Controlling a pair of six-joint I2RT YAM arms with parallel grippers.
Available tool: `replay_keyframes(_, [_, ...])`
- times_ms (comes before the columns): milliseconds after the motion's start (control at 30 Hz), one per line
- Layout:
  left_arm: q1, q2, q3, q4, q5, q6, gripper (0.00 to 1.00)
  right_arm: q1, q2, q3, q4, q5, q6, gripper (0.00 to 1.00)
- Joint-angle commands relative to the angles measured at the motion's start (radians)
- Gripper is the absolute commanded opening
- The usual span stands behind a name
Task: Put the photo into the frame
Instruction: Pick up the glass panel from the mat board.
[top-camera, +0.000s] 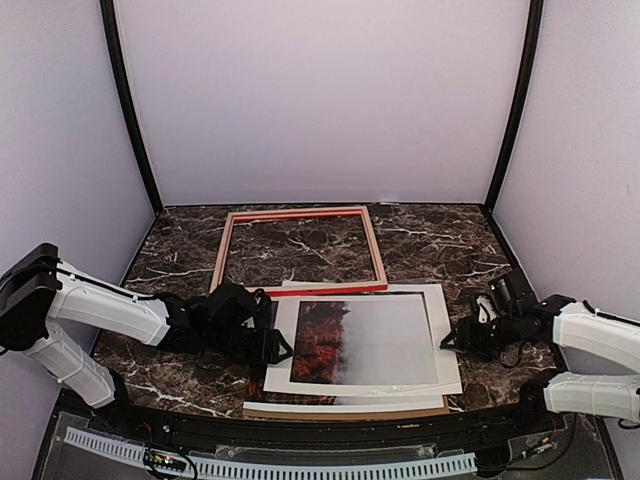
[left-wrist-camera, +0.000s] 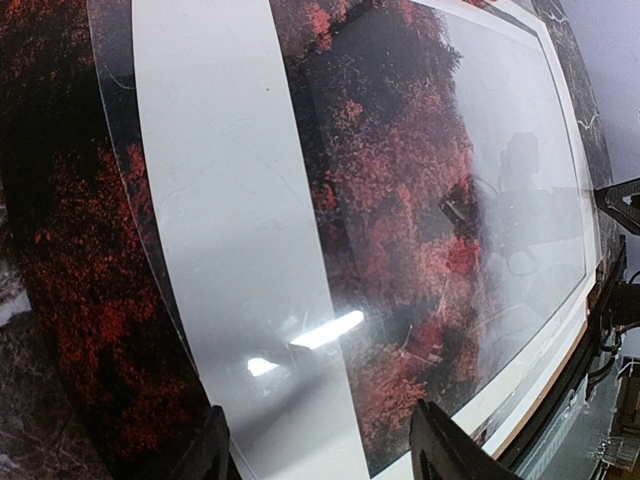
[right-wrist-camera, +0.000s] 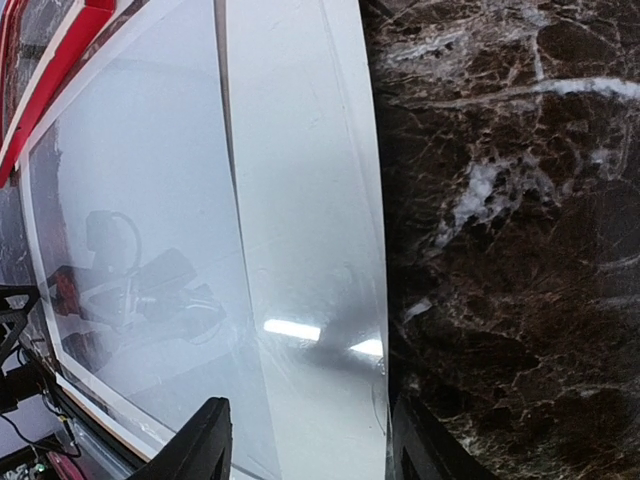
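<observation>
Left tool (left-wrist-camera: 320, 445) hovers with its fingers spread over one side band of the white mat (top-camera: 278, 360) and grips nothing. The right tool (right-wrist-camera: 305, 440) stands parted in the same way at the opposite band, where the mat's outer edge meets bare table (top-camera: 440, 240), and has hold of nothing I can see. Between the two tools the photo (top-camera: 365, 342) lies flat, showing through the mat's window. A glossy clear sheet (right-wrist-camera: 300, 200) seems to lie over it, and a brown backing board (top-camera: 340, 413) peeks out under the stack on the side behind the tools. The frame (top-camera: 300, 213) lies flat and empty ahead of both tools. Its nearest rail is right against the stack's forward edge, though I cannot tell whether it overlaps. So nothing is loaded yet. By my reading, the print has to come out of the stack and go forward into the frame. Open table lies outside each tool and around the frame. The stack's thin edges sit flush on the table, which may make lifting awkward.
</observation>
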Motion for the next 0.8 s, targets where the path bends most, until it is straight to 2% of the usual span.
replay_keyframes(0, [-0.013,0.034,-0.024,-0.132,0.028,-0.003,0.65,0.027,0.008,0.031,-0.014,0.046,0.018,0.55])
replay_keyframes(333, [-0.014,0.035,-0.034,-0.121,0.027,-0.009,0.65,0.04,-0.009,0.038,-0.032,0.014,0.008,0.36])
replay_keyframes(767, [-0.016,0.043,-0.033,-0.113,0.029,-0.011,0.64,0.04,-0.06,0.075,-0.067,-0.059,-0.006,0.28])
